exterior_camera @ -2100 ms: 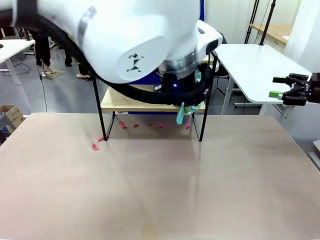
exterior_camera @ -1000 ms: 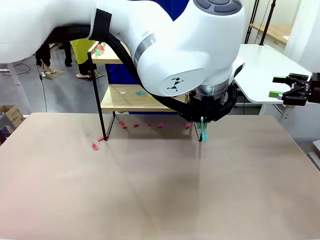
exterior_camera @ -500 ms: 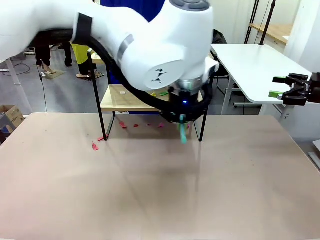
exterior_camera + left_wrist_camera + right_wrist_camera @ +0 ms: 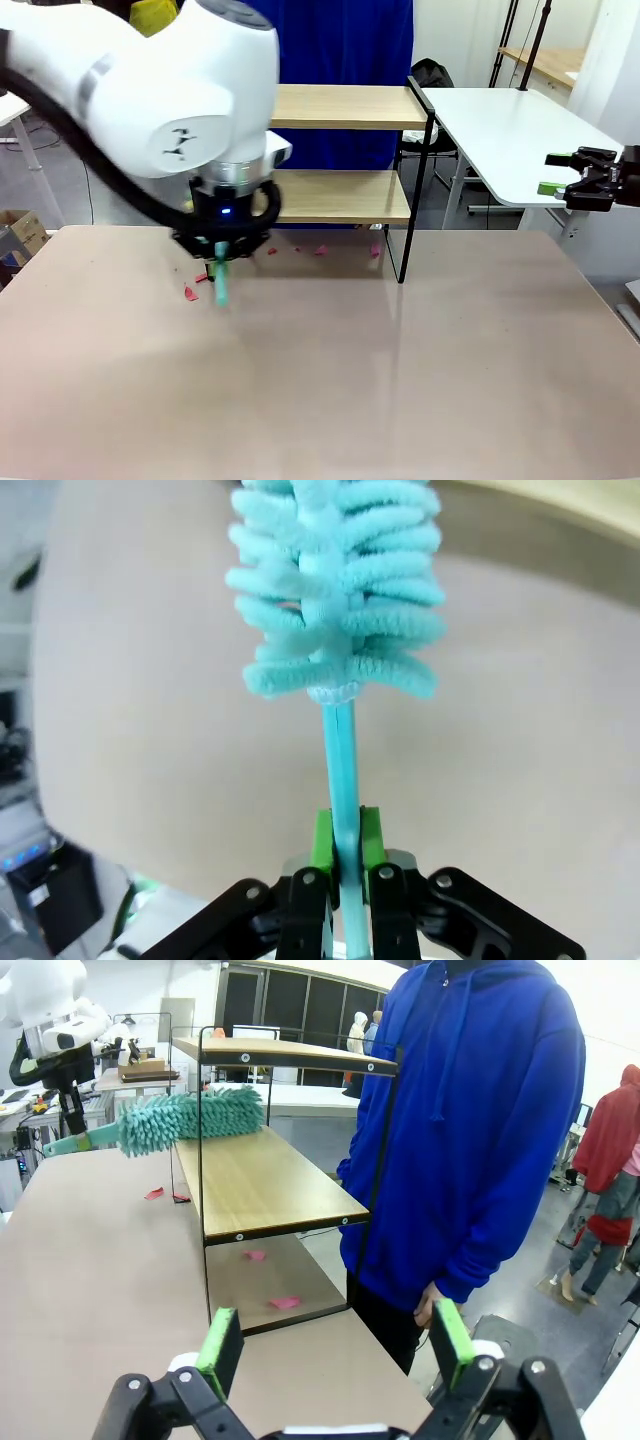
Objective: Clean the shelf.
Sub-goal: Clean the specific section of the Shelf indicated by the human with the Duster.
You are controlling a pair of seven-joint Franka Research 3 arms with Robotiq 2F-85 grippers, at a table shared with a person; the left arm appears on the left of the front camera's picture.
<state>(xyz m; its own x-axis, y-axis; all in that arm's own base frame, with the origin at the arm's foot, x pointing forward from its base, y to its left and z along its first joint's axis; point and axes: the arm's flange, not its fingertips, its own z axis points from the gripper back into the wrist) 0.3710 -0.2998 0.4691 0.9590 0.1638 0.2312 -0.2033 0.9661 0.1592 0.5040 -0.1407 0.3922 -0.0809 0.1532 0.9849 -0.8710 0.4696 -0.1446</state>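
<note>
The shelf (image 4: 340,196), two light wooden boards in a thin black frame, stands at the table's far side. My left gripper (image 4: 222,252) hangs in front of its left end, shut on the handle of a teal fluffy duster (image 4: 221,286). In the left wrist view the green pads (image 4: 322,842) pinch the thin handle below the duster (image 4: 335,590) head. The right wrist view shows the duster (image 4: 185,1120) head at the shelf (image 4: 260,1185) end, between the two boards. Red scraps (image 4: 190,292) lie on the table and under the shelf (image 4: 285,1302). My right gripper (image 4: 580,180) hovers open at the far right, its jaws (image 4: 335,1350) empty.
A person in a blue hoodie (image 4: 480,1140) stands close behind the shelf. A white table (image 4: 510,130) sits at the back right. The beige tabletop (image 4: 400,380) stretches wide in front of the shelf.
My left arm has swept the duster from the shelf's right end across to its left end. The right arm has stayed still.
</note>
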